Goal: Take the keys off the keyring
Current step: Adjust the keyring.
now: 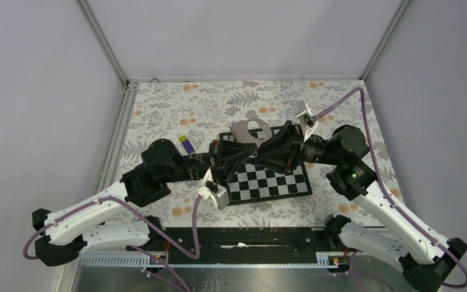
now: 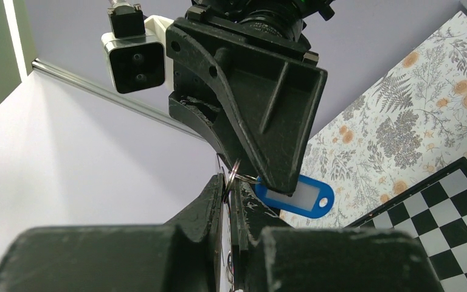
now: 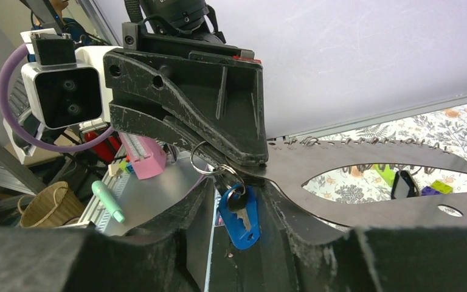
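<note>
Both grippers meet in the air above the chessboard. My left gripper [image 2: 231, 182] is shut on the keyring's thin grey plate, with the metal ring [image 2: 233, 167] at the fingertips; it also shows in the right wrist view [image 3: 252, 161]. From the ring [image 3: 197, 159] hang a small key [image 3: 243, 220] with a dark head and a bright-blue tag [image 3: 250, 236]. The keyring's grey plate [image 3: 352, 159] stretches off to the right; from above it [image 1: 250, 131] lies behind the grippers. My right gripper [image 3: 237, 182] has its jaws apart, and the key and tag hang between them untouched.
The chessboard [image 1: 280, 182] lies under the grippers. A purple-and-yellow stick [image 1: 186, 144] lies on the floral cloth to its left. Lime-green pieces [image 3: 384, 174] and a black item [image 3: 405, 182] show through the plate's hole. A metal rail runs along the near edge.
</note>
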Motion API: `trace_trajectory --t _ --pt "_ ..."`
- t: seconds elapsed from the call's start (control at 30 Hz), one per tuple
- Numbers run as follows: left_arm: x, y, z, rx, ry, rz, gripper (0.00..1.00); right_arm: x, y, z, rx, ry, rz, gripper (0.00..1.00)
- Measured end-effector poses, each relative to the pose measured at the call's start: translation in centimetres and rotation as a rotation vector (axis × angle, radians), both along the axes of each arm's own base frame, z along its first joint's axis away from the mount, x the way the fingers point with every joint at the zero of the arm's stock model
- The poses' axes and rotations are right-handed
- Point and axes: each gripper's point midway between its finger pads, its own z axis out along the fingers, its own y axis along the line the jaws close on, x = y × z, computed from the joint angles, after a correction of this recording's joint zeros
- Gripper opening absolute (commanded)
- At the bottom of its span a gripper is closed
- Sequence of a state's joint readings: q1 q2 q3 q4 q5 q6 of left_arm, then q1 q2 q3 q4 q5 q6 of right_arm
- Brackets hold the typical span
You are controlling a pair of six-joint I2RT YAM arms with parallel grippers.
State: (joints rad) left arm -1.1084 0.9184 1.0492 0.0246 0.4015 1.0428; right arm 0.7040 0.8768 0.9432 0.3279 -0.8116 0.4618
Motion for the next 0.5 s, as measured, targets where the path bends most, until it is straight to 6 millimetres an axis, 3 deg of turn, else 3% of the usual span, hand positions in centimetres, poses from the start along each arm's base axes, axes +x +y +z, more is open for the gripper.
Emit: trace_trajectory --t 0.23,0.5 --pt "0.0 0.0 0.0 0.001 -0.003 0.007 0.00 -0.8 -0.3 0.2 0.011 0.008 0.029 0.41" --pt "0.7 -0.1 -1.1 0.037 0.019 0.037 0.00 -2.1 -1.0 1.7 0.056 -0.038 0.056 0.28"
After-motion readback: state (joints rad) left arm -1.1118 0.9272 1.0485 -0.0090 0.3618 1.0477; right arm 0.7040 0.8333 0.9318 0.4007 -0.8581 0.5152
